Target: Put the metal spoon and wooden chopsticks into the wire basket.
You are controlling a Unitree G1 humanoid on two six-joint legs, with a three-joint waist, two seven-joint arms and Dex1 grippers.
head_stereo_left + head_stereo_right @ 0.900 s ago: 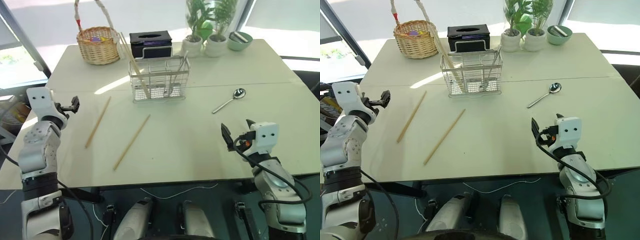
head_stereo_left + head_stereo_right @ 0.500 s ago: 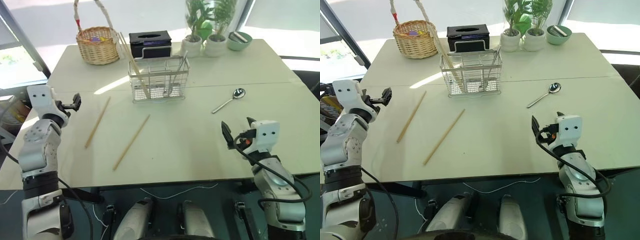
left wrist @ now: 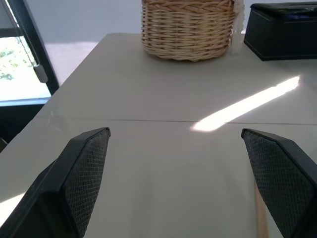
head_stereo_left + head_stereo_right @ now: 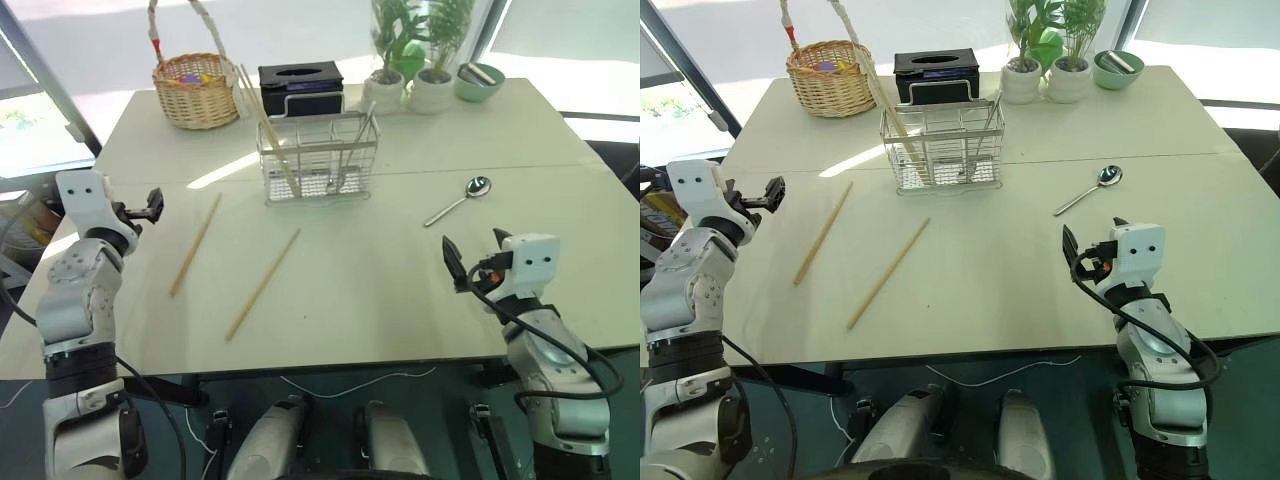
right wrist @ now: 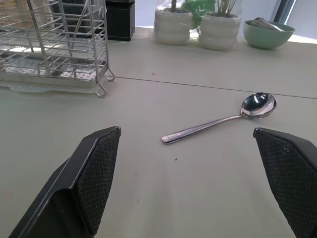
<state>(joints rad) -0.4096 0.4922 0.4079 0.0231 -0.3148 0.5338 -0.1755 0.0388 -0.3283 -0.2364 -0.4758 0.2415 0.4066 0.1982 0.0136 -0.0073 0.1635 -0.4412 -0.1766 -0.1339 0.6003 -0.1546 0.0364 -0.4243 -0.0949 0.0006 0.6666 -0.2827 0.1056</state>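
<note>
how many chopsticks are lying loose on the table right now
2. One chopstick lies nearer the left gripper; the other lies toward the table's middle, in front of the wire basket. More sticks stand inside the basket, not counted.

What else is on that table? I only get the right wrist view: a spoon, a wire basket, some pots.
Observer: Two chopsticks lie loose on the table, left of the wire basket.
Operator: Anything inside the basket?
Observer: At least one more chopstick leans in its left end, sticking out above the rim.
Operator: And the other arm?
Observer: Its jaws stand open near the table's left edge, holding nothing.
</note>
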